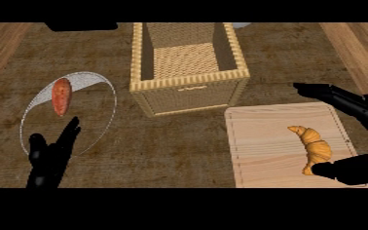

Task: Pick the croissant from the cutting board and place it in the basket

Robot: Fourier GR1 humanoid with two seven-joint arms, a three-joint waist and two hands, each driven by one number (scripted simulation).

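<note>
Down at the lower right of the head view, we find the cutting board, a pale wooden slab with a thin groove running inside its edge, lying flat on the dark, mottled desk. The croissant lies on the board's right half, golden brown, running roughly up and down the view and bowed toward the right. It is not yet in the basket.

Our right hand enters from the right edge and is spread wide. Its fingers stretch leftward over the desk just above the board's top right corner, well apart from the croissant. Its thumb lies over the board's lower right corner, with the tip at the croissant's lower end. We cannot tell whether the tip touches the pastry or only hangs over it. Nothing is pinched between thumb and fingers.

The basket stands above and to the left of the board, near the view's middle. It is woven, rectangular and open at the top, so we look down onto its woven floor. Its front right corner comes close to the board's top left corner.

At the left lies a plate bearing a reddish-orange oblong piece of food. Our left hand shows at the lower left, resting with its fingers straight and pointing up, the fingertips over the plate's lower part, holding nothing.
</note>
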